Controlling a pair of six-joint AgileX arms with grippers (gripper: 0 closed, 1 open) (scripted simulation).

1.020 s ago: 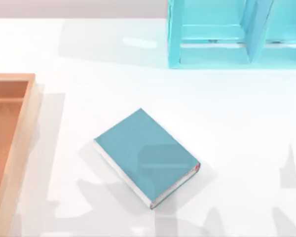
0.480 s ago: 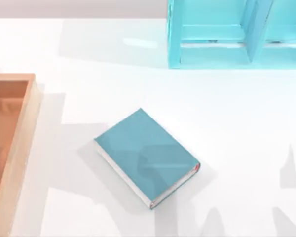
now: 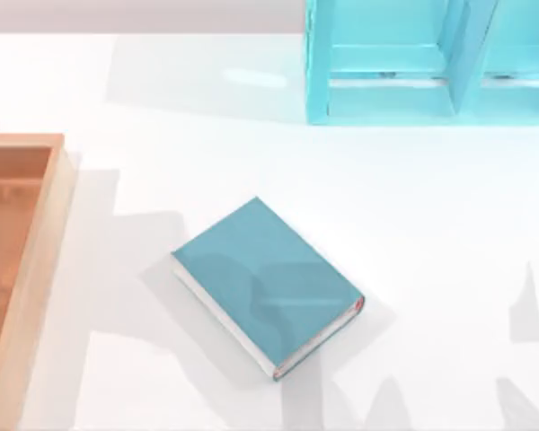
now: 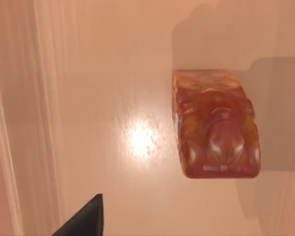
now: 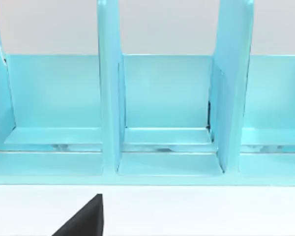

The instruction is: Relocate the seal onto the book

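The seal (image 4: 215,127), a small red-orange block with yellowish marks, rests on the floor of a wooden tray (image 4: 88,73) in the left wrist view. A dark tip of my left gripper (image 4: 83,222) pokes in at the frame's edge, above the tray floor and apart from the seal. The book (image 3: 265,283), teal-blue with white page edges and a red corner trim, lies flat and angled near the table's middle in the top view, with nothing on its cover. A dark tip of my right gripper (image 5: 83,221) faces the shelf unit.
The wooden tray (image 3: 38,269) runs along the table's left edge, with raised walls. A light-blue shelf unit (image 3: 431,63) with upright dividers (image 5: 108,98) stands at the back right. White tabletop surrounds the book.
Shadows over the tray, the table and the book's cover have shifted. The book has not moved.
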